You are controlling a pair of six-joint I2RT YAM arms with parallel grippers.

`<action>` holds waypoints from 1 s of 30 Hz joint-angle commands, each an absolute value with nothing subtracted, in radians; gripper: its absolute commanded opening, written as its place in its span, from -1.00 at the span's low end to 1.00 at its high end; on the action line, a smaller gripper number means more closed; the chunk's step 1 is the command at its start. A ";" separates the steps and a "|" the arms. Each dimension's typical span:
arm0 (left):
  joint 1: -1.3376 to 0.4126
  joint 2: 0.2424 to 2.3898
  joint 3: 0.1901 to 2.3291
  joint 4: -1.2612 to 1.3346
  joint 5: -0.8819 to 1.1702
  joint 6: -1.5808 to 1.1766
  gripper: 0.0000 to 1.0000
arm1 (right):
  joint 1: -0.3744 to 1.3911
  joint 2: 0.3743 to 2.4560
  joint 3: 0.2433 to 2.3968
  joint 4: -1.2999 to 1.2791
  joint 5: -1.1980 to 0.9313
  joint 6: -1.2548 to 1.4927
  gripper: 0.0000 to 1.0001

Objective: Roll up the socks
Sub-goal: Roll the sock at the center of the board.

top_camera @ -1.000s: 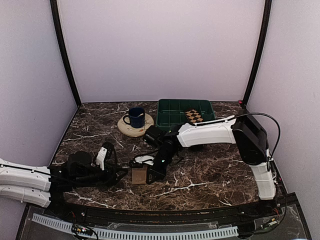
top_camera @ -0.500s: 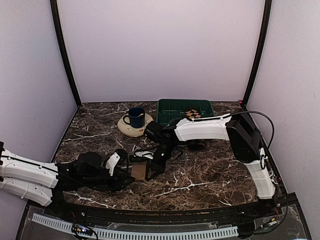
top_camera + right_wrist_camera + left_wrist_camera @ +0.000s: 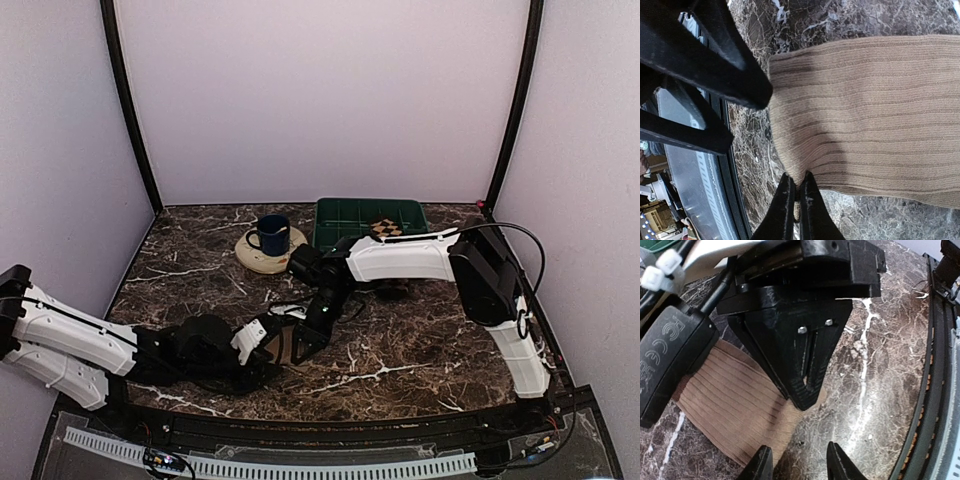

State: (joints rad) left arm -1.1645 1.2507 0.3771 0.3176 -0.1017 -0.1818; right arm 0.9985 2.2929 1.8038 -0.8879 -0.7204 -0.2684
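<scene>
Top view, room: pale lilac walls (image 3: 320, 100), black corner posts (image 3: 128, 110), desk (image 3: 420, 350) of dark brown marble veined white.
Top view, socks: tan sock (image 3: 283, 346) flat near the desk's near edge, left of middle; argyle sock (image 3: 387, 229) in the green tray (image 3: 340, 226) at the far edge.
Left wrist: left fingers (image 3: 761, 467) spread, gripping nothing, over the tan sock's (image 3: 735, 410) end.
Right wrist: right fingers (image 3: 785, 210) clenched, tips touching the tan sock's (image 3: 865, 110) long edge.

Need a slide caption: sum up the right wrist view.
Shut right tool meets the edge of the flat tan sock on the marble table, with the left tool open beside it.
</scene>
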 commanded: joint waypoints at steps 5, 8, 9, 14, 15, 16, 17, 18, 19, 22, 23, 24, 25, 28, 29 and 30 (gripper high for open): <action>-1.194 1.283 0.407 0.325 -0.273 -0.116 -0.20 | 0.992 2.307 1.825 -0.919 -0.757 -0.286 -0.96; -1.196 1.291 0.410 0.334 -0.313 -0.104 -0.19 | 0.992 2.309 1.827 -0.923 -0.761 -0.288 -0.96; -1.196 1.293 0.410 0.338 -0.318 -0.098 -0.19 | 0.992 2.309 1.828 -0.924 -0.763 -0.288 -0.96; -1.196 1.321 0.421 0.351 -0.280 -0.070 -0.19 | 0.992 2.312 1.833 -0.927 -0.763 -0.288 -0.96; -1.196 1.325 0.423 0.351 -0.263 -0.068 -0.19 | 0.992 2.312 1.834 -0.927 -0.761 -0.288 -0.96; -1.197 1.328 0.423 0.353 -0.246 -0.066 -0.19 | 0.991 2.313 1.835 -0.928 -0.761 -0.288 -0.96; -1.197 1.328 0.423 0.355 -0.229 -0.066 -0.20 | 0.991 2.313 1.835 -0.928 -0.759 -0.288 -0.96; -1.197 1.329 0.423 0.356 -0.215 -0.067 -0.20 | 0.991 2.314 1.836 -0.929 -0.759 -0.289 -0.96; -1.197 1.328 0.423 0.356 -0.203 -0.067 -0.20 | 0.991 2.315 1.836 -0.930 -0.758 -0.290 -0.96; -1.197 1.322 0.424 0.354 -0.186 -0.067 -0.20 | 0.990 2.315 1.836 -0.930 -0.758 -0.290 -0.96; -1.197 1.320 0.424 0.352 -0.183 -0.066 -0.20 | 0.990 2.316 1.836 -0.930 -0.759 -0.291 -0.96; -1.198 1.319 0.425 0.350 -0.181 -0.064 -0.20 | 0.989 2.317 1.837 -0.931 -0.759 -0.291 -0.96; -1.197 1.325 0.426 0.347 -0.181 -0.063 -0.20 | 0.989 2.316 1.838 -0.931 -0.759 -0.291 -0.96; -1.197 1.351 0.439 0.339 -0.169 -0.058 -0.21 | 0.989 2.316 1.840 -0.934 -0.759 -0.291 -0.96; -1.198 1.363 0.445 0.336 -0.167 -0.058 -0.23 | 0.989 2.316 1.841 -0.935 -0.759 -0.291 -0.96; -1.197 1.375 0.452 0.332 -0.167 -0.058 -0.25 | 0.989 2.315 1.840 -0.935 -0.759 -0.293 -0.96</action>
